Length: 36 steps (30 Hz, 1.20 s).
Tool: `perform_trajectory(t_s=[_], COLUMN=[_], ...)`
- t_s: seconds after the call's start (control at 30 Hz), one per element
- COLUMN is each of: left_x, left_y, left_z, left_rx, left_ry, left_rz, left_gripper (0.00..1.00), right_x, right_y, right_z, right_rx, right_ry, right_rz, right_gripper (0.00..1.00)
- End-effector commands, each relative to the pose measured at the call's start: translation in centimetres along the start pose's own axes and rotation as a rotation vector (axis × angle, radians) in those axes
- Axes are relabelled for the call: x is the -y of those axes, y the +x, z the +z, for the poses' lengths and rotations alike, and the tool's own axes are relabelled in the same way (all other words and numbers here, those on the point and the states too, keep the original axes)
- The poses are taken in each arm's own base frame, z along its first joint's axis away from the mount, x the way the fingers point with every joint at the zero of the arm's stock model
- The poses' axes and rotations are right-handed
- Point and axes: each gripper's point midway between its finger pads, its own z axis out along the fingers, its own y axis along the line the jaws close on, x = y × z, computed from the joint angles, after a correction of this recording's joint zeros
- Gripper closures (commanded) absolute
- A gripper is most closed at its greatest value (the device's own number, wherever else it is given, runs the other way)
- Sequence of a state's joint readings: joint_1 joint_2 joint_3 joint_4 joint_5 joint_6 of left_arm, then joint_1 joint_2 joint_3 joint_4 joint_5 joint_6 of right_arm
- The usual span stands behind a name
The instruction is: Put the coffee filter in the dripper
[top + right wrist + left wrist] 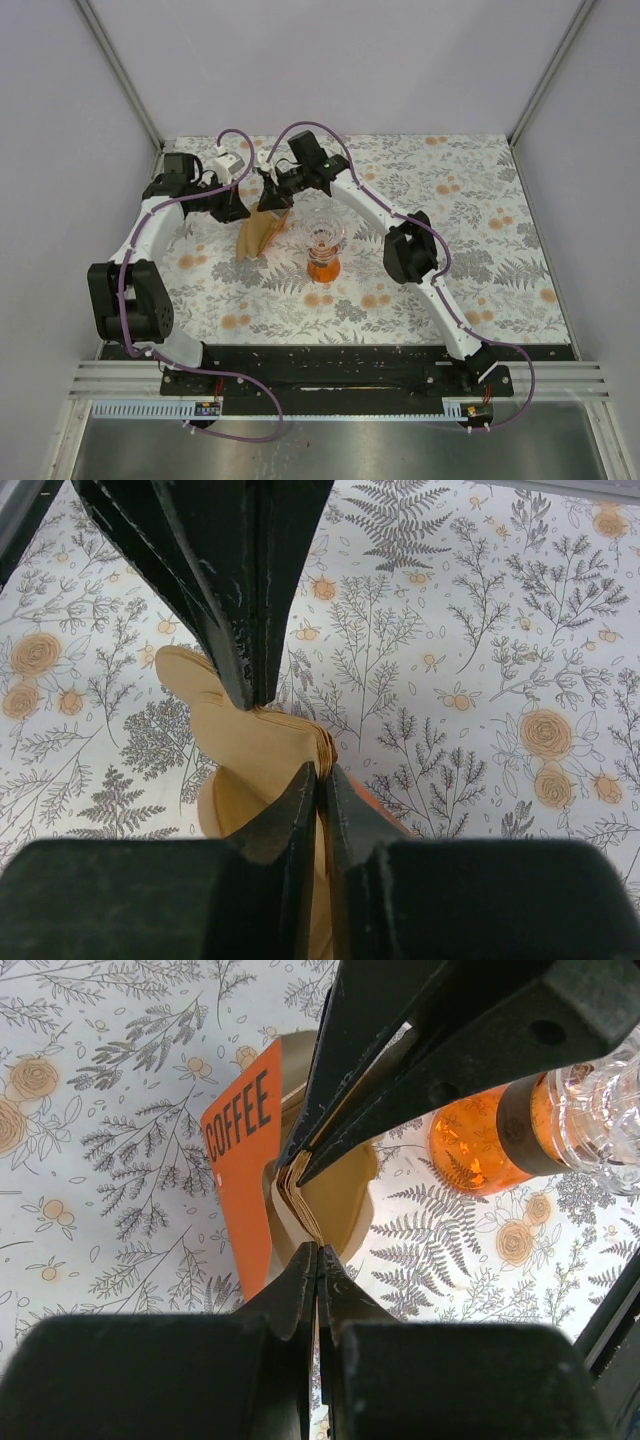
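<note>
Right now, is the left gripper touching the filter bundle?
Touching. The left wrist view shows the left gripper pinched shut on the paper edge of the filter bundle.

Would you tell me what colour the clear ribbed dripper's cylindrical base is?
Its base is orange, clearest in left wrist view.

Pale lavender walls (340,60) enclose a table draped in a grey fern-and-orange-flower cloth (480,200), framed by slanting metal posts (120,70) at upper left and right; even light throughout.

Both arms fwd; L hand (318,1252) & R hand (322,772) pinched closed, tips facing.
</note>
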<state>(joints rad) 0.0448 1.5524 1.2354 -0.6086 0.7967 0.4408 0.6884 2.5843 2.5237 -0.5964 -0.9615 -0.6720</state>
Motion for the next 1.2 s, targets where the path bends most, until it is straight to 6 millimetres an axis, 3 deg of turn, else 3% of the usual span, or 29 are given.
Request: perform_trajectory(t_s=[0.0, 0.03, 0.07, 0.13, 0.2, 0.3, 0.5, 0.63, 0.77, 0.83, 1.07, 1.17], left_x=[0.2, 0.1, 0.0, -0.1, -0.5, -1.0, -2.1, -3.4, -3.1, -3.9, -4.3, -3.7], left_y=[-2.3, -2.2, -2.4, -2.4, -2.3, -2.1, -1.5, 0.7, 3.2, 3.7, 2.0, 2.7], left_z=[-0.8, -0.9, -1.3, -1.7, -2.1, -2.8, -5.2, -5.3, -4.9, -4.8, -4.7, -4.4], left_rx=[0.054, 0.053, 0.057, 0.060, 0.057, 0.044, 0.037, -0.054, -0.091, -0.088, 0.029, 0.045], left_ry=[0.011, 0.008, 0.005, 0.009, -0.001, -0.004, -0.040, -0.093, -0.080, -0.125, -0.119, -0.062], left_rz=[0.071, 0.074, 0.077, 0.074, 0.072, 0.069, 0.097, 0.131, 0.208, 0.260, 0.306, 0.414], left_gripper=[0.99, 0.94, 0.76, 0.60, 0.48, 0.42, 0.42, 0.62, 0.63, 0.62, 0.60, 0.58], right_x=[0.5, 0.5, 0.6, 0.6, 0.5, 0.5, 0.4, 0.2, -0.2, -0.3, -0.5, -0.4], right_y=[-1.8, -2.0, -2.1, -2.2, -2.2, -2.2, -2.9, -3.2, -3.1, -3.2, -3.1, -3.2], right_z=[-0.4, -0.3, -0.4, -0.4, -0.4, -0.5, -1.5, -1.8, -1.9, -2.1, -2.0, -2.1], right_rx=[0.014, 0.016, 0.019, 0.023, 0.027, 0.025, 0.047, 0.044, 0.039, 0.037, 0.035, 0.036], right_ry=[0.028, 0.030, 0.034, 0.030, 0.021, 0.024, 0.005, 0.001, -0.015, -0.015, -0.023, -0.022], right_rz=[-0.112, -0.118, -0.125, -0.136, -0.150, -0.153, -0.180, -0.192, -0.195, -0.198, -0.204, -0.208], right_gripper=[0.91, 0.91, 0.93, 0.96, 0.99, 1.00, 1.00, 1.00, 1.00, 1.00, 1.00, 1.00])
